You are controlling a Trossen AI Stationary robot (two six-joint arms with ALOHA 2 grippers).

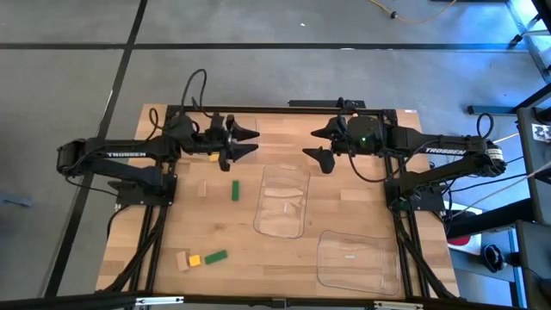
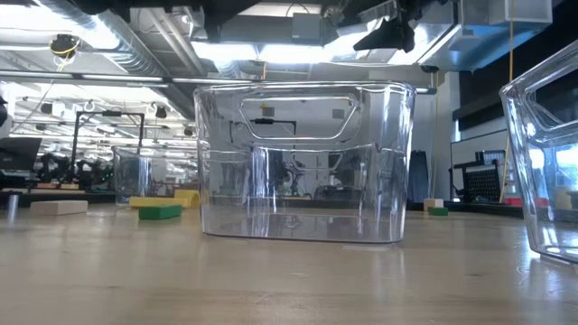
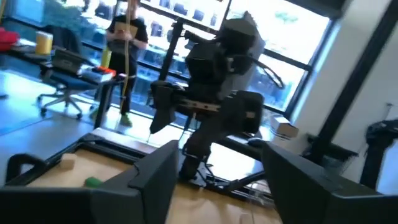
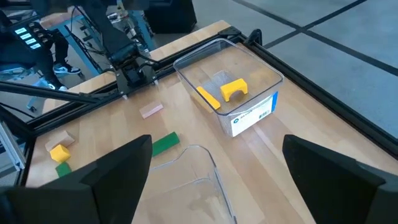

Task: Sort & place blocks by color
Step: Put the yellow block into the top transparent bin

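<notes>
- The left gripper (image 1: 248,143) hung above the far side of the table (image 1: 172,232), its fingers partly open and holding nothing.
- The right gripper (image 1: 320,145) faced it from across the far edge, fingers wide apart and empty.
- Just beneath the left gripper sat a clear tray (image 4: 249,93) containing two yellow blocks (image 4: 234,89), one arch-shaped, one a long bar.
- A green oblong block (image 1: 234,190) lay nearer the front than the left gripper, beside a pale tan block (image 1: 204,189).
- Well away from both grippers, near the front left corner, a tan block (image 1: 182,262), a small yellow cube (image 1: 195,260) and a green oblong (image 1: 215,256) lay in a row.
- Two more clear trays (image 1: 282,202) stood in front of the right gripper; both looked empty.
</notes>
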